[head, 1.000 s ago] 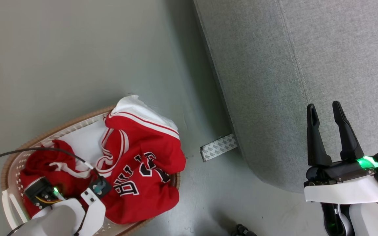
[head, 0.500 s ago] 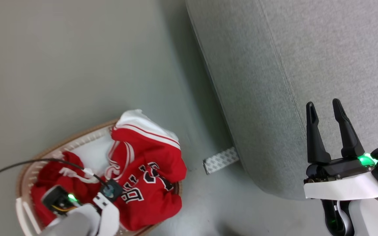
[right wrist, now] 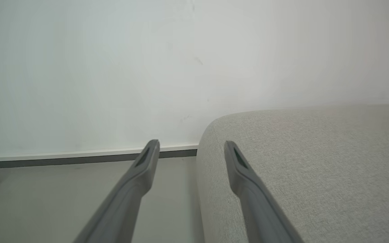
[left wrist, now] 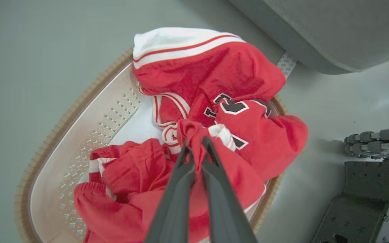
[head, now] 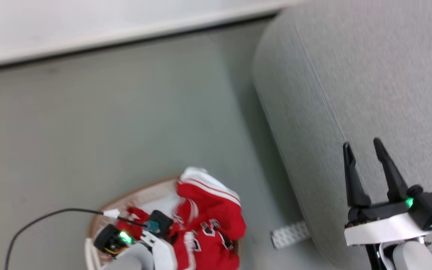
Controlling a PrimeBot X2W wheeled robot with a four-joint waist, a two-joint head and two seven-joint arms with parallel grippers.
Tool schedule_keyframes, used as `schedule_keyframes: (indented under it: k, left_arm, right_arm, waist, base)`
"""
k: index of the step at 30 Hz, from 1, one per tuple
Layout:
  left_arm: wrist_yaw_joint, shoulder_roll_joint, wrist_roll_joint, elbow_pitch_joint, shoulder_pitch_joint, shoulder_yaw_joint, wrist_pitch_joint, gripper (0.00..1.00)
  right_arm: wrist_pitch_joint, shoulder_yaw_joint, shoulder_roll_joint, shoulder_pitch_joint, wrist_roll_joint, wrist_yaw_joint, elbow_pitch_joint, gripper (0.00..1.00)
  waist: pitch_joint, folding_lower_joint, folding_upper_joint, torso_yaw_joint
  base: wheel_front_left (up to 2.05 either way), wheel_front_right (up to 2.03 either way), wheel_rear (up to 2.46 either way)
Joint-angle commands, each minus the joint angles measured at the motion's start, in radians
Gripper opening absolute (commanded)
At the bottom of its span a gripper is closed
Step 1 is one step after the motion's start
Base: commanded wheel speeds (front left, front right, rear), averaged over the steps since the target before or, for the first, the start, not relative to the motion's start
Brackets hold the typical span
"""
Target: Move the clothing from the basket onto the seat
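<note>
Since a second ago the left tool (left wrist: 196,143) has gone from spread to pressed together. The head camera has also swung, so a wall (head: 88,22) and its skirting (head: 126,37) now run along the top.

Head view: the basket (head: 141,191) stands on the grey-green floor (head: 126,112) at about 6 o'clock, with the red clothing (head: 210,225) heaped in it and spilling over its 3 o'clock rim. The left arm's wrist sits over the basket's 7 o'clock part, and a black cable (head: 51,215) trails off towards 9 o'clock. The seat (head: 369,75) fills the side from 1 to 4 o'clock. A pale patterned strip (head: 289,234) lies on the floor at its foot. The right tool (head: 362,143) at 4 o'clock is spread and holds nothing, its tips over the seat.

Left wrist view: the fingers pinch a fold of red cloth at picture centre, and the lettered garment bulges towards 2 o'clock. The seat's edge shows at 1 o'clock and the robot's base (left wrist: 366,189) at 4 o'clock.

Right wrist view: the fingers stand well apart, the seat's rounded arm at 4 o'clock, the wall behind them.
</note>
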Motion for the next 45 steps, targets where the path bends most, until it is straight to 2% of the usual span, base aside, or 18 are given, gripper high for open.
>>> schedule_keyframes:
  k: [1,6,17,21,33,45]
  left_arm:
    - [-0.004,-0.011,-0.024,-0.011,0.019,0.008,-0.02,0.0]
    - [-0.004,-0.025,-0.055,-0.106,0.041,0.052,-0.038,0.0]
    - [0.027,0.025,-0.002,-0.437,0.112,0.221,-0.038,0.0]
    - [0.023,0.044,0.013,-0.549,0.132,0.276,-0.038,0.0]
    - [0.058,0.094,0.051,-0.793,0.051,0.371,-0.029,0.0]
    - [0.109,0.135,0.025,-0.955,-0.001,0.418,0.036,0.0]
  right_arm:
    - [0.0,0.001,-0.005,0.02,-0.017,-0.002,0.014,1.0]
    - [0.0,0.006,-0.005,0.05,-0.035,-0.002,0.047,1.0]
    - [0.0,0.048,-0.005,0.124,-0.039,-0.002,0.091,1.0]
    - [0.0,0.068,-0.005,0.141,-0.022,-0.002,0.098,1.0]
    - [0.001,0.126,-0.005,0.156,0.011,-0.002,0.101,1.0]
    - [0.001,0.201,-0.005,0.13,0.023,-0.002,0.112,1.0]
  waist:
    - [-0.126,0.0001,-0.0001,0.094]
    - [-0.227,0.0001,-0.0001,0.151]
    - [-0.364,0.0001,-0.0001,0.256]
    - [-0.397,0.0001,-0.0001,0.279]
    - [-0.429,0.0001,-0.0001,0.332]
    - [-0.423,0.0001,-0.0001,0.331]
  base:
    - [0.0,0.0,0.0]
    - [0.0,0.0,0.0]
    - [0.0,0.0,0.0]
    - [0.0,0.0,0.0]
    - [0.0,0.0,0.0]
    - [0.0,0.0,0.0]
